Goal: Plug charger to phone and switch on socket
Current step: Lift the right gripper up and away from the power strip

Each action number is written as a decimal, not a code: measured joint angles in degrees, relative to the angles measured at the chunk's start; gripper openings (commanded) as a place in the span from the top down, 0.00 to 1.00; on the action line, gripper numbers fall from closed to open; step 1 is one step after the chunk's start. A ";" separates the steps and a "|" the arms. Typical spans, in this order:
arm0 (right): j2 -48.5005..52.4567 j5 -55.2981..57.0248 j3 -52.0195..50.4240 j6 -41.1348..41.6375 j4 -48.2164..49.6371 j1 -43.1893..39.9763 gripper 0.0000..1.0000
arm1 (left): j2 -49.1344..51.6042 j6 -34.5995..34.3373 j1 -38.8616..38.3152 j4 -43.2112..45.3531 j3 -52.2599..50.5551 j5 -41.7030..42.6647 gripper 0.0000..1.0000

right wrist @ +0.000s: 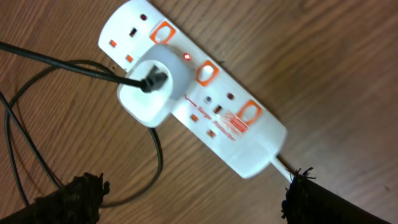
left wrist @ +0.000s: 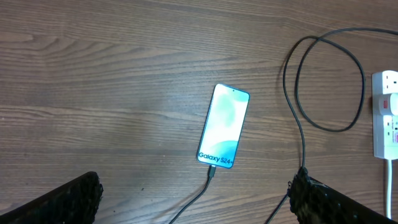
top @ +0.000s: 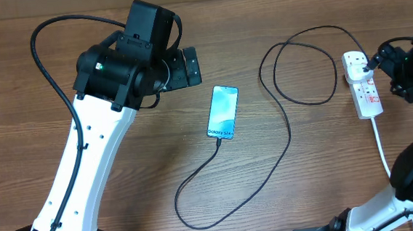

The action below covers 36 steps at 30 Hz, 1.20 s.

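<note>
The phone (top: 222, 112) lies flat mid-table, screen lit light blue, "Galaxy" text at its near edge; it also shows in the left wrist view (left wrist: 224, 126). The black charger cable (top: 282, 150) has its tip in the phone's near edge (left wrist: 212, 172) and loops right to a white adapter (right wrist: 152, 87) plugged into the white socket strip (top: 363, 85), (right wrist: 211, 118). A small red light glows beside the adapter (right wrist: 187, 56). My left gripper (left wrist: 196, 202) is open and empty, above the table left of the phone. My right gripper (right wrist: 196, 196) is open and empty, just above the strip.
The strip's white cord (top: 381, 147) runs toward the table's near right edge. The left arm's white body (top: 79, 175) covers the near left of the wooden table. Cable loops (top: 298, 65) lie between the phone and the strip.
</note>
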 measured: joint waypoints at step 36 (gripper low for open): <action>-35.54 11.23 0.31 6.49 -10.86 0.00 0.00 | 0.00 0.02 0.00 0.00 0.00 0.00 0.00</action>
